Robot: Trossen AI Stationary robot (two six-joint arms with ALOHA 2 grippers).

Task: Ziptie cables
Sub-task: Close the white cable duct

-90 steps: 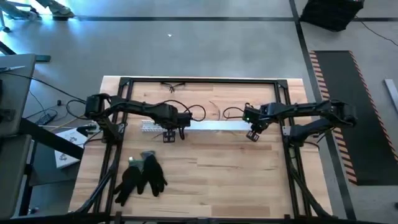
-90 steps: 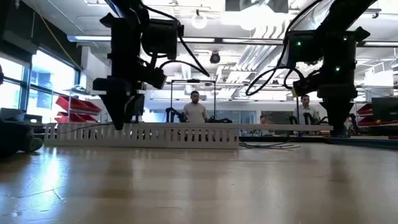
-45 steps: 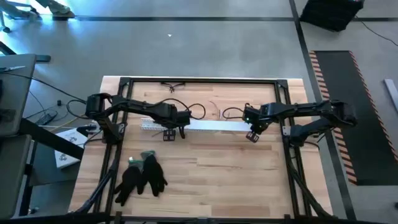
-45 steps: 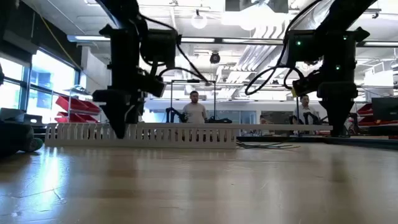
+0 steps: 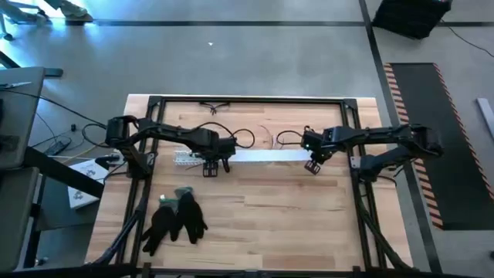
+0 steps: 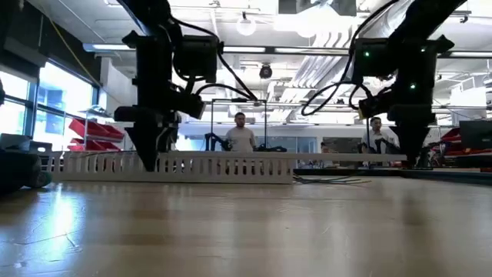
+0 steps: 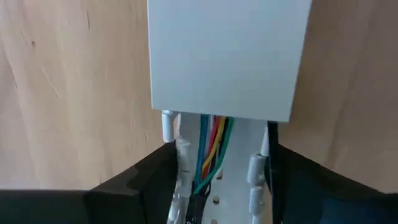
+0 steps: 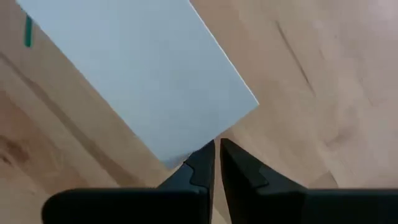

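A long white slotted channel (image 5: pixel 189 157) lies across the table's middle, with a flat white cover (image 5: pixel 266 156) over its right part. Thin blue, red, yellow and green cables (image 7: pixel 211 146) run inside the channel and under the cover (image 7: pixel 224 56). My left gripper (image 5: pixel 211 163) is open, pointing down over the uncovered part. Its fingers (image 7: pixel 146 180) stand close along both slotted walls, and I cannot tell whether they touch. My right gripper (image 5: pixel 312 165) is shut at the cover's right end (image 8: pixel 180 152). My right gripper stands with its shut fingertips (image 8: pixel 205 155) against the end edge of the white cover (image 8: pixel 186 149), near a corner. It comes from above, pointing down. The cover lies flat on the channel and juts out past its right end, above the table.
A pair of black gloves (image 5: pixel 176 218) lies near the front left. More thin wire loops (image 5: pixel 266 139) lie beyond the channel, and a small dark item (image 5: pixel 214 106) lies at the far edge. A black frame (image 5: pixel 247 99) borders the table. People stand in the room behind (image 6: pixel 241 137).
My right gripper has shifted a little toward the table's left. The channel has slid slightly leftward along the table, its left end now farther left in the low view. My left gripper has stayed almost in place over it.
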